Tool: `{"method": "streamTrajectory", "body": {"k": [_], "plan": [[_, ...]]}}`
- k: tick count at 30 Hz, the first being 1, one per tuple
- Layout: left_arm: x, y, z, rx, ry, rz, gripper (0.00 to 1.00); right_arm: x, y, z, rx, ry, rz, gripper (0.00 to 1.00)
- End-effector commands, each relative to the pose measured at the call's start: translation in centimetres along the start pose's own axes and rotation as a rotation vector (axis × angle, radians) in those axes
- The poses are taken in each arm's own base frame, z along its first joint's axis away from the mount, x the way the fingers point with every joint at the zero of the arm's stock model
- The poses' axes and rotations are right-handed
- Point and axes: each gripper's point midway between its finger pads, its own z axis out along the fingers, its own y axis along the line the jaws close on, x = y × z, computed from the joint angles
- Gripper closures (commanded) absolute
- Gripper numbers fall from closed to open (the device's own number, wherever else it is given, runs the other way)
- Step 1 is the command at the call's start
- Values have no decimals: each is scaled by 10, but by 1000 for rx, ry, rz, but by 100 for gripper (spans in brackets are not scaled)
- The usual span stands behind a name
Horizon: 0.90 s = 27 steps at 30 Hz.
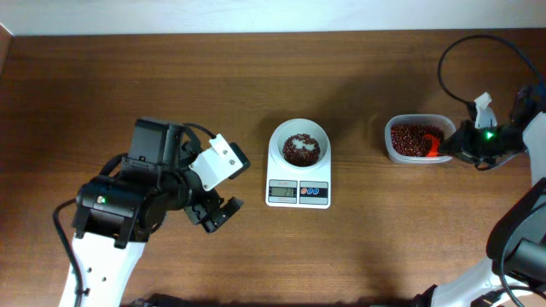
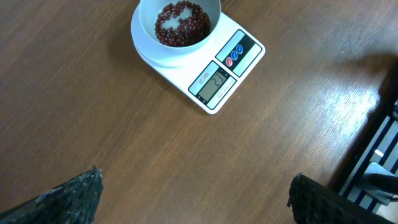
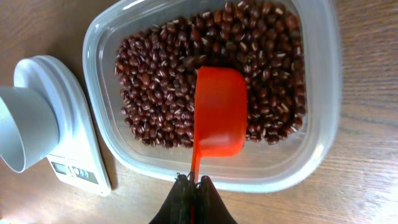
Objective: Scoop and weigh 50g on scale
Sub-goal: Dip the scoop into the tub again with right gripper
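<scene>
Right end effector is closed tight on the thin handle of the orange scoop, at the 3 o'clock side of the counter in the overhead view. The scoop lies in the clear tub, on the heap of dark red beans. Its long axis runs from 3 o'clock, where the handle is gripped, to 9 o'clock, where the cup is. The wrist view shows only the plain orange side of the cup, so I cannot tell if beans are inside it.

The relation that matters is this: the scale stands at 9 o'clock from the right end effector, well apart from the tub, so the cup already points toward it. Its white bowl sits at the 12 o'clock end of the scale and the display at the 6 o'clock end. The bowl has a thin layer of beans with bare white in the middle. The number on the display reads 23.

Left end effector has its fingers wide apart and holds nothing. It hovers at about 8 o'clock from the scale, nearer to it than the right one. I judge the right arm must do the carry, because it has the scoop, moving level toward 9 o'clock
</scene>
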Motion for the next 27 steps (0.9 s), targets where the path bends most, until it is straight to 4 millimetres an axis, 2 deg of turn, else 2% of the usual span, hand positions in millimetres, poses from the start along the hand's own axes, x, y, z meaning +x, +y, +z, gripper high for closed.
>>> {"method": "streamTrajectory", "body": {"k": [1,4,14,17,22,27], "plan": [[-5,1,-5,-5,-22,19,1,15,7,17,-80,41,33,96],[-5,1,-5,-5,-22,19,1,9,26,15,-196,9,32,96],[-5,0,-5,-5,-21,19,1,0,12,27,-192,-11,34,96],[-5,0,-5,-5,-21,19,1,-4,5,15,-239,-49,76,96],[-5,1,-5,-5,-22,19,1,-12,6,-6,-373,-134,104,96],[-5,0,-5,-5,-21,19,1,-4,-2,-15,-393,-134,125,96]]}}
